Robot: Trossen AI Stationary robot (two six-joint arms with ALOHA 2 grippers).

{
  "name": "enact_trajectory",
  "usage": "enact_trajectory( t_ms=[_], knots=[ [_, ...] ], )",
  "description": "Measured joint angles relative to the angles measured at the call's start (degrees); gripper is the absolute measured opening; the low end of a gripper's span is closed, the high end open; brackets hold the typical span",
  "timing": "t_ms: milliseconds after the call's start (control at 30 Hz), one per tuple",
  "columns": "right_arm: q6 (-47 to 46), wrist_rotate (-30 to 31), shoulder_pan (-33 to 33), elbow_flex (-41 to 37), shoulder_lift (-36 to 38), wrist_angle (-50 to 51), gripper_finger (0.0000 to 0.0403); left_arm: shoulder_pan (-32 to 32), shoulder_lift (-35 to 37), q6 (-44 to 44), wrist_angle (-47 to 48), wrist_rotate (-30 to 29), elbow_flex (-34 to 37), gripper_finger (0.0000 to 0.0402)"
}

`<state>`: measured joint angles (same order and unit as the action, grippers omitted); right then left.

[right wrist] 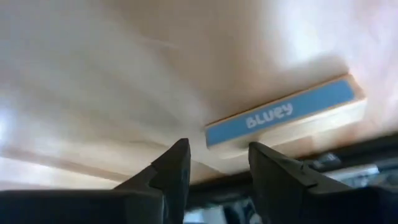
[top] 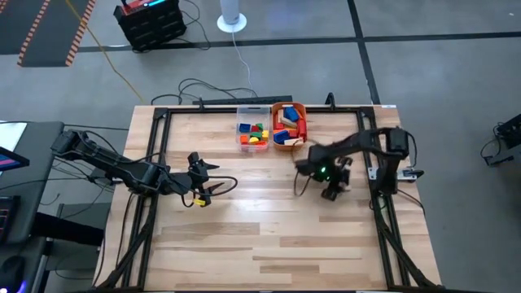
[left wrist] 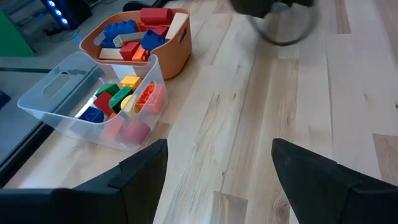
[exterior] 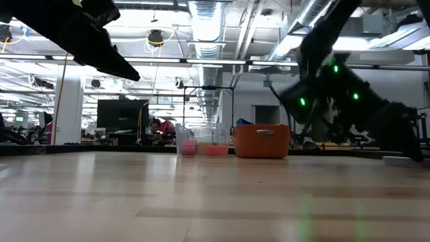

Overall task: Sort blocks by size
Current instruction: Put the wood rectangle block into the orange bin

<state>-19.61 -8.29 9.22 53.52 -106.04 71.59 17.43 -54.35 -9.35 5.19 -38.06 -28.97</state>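
Note:
Several blocks, red, blue, green and yellow, lie in a clear tub [top: 252, 135] [left wrist: 93, 102]. Bigger red, blue and plain wood blocks fill the orange tub [top: 289, 126] [left wrist: 140, 34] beside it, at the table's far middle. A wood bar with a blue face [right wrist: 286, 118] is just over the table by a dark edge rail. My right gripper [right wrist: 214, 165] [top: 332, 189] points down and holds that bar by its end between its fingers. My left gripper [left wrist: 217, 180] [top: 207, 181] hovers open at the table's left middle, facing the tubs.
Black frame rails [top: 159, 146] run along the table's left, right and far edges. Cables [top: 220, 85] lie behind the far edge. Bare wood [top: 269, 236] spreads across the near half of the table. In the low view the tubs [exterior: 262, 141] stand in the middle distance.

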Motion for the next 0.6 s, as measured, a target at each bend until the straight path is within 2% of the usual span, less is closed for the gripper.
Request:
enact_trajectory(
  t_ms=[167,267,367,467,600],
  knots=[
    [-2.85,-0.97,-11.58,7.57,0.0,-3.9,0.0189,0.0,0.0,-0.08,0.0,0.0,0.0,0.028],
    [-2.4,-1.01,-15.73,12.21,0.0,-9.13,0.0189,0.0,0.0,-0.08,-0.2,0.0,0.0,0.028],
    [-1.36,2.02,-17.69,17.08,-0.07,-12.71,0.0189,0.0,0.0,-0.02,-0.74,0.0,0.0,0.028],
    [-0.54,7.68,-18.7,21.95,-0.07,-10.57,0.0189,0.0,0.0,0.64,-1.57,0.0,0.0,0.028],
    [-8.57,11.78,-17.69,25.17,-0.07,-12.18,0.0189,0.0,0.0,1.46,-1.56,-0.02,0.0,0.028]
  ],
)
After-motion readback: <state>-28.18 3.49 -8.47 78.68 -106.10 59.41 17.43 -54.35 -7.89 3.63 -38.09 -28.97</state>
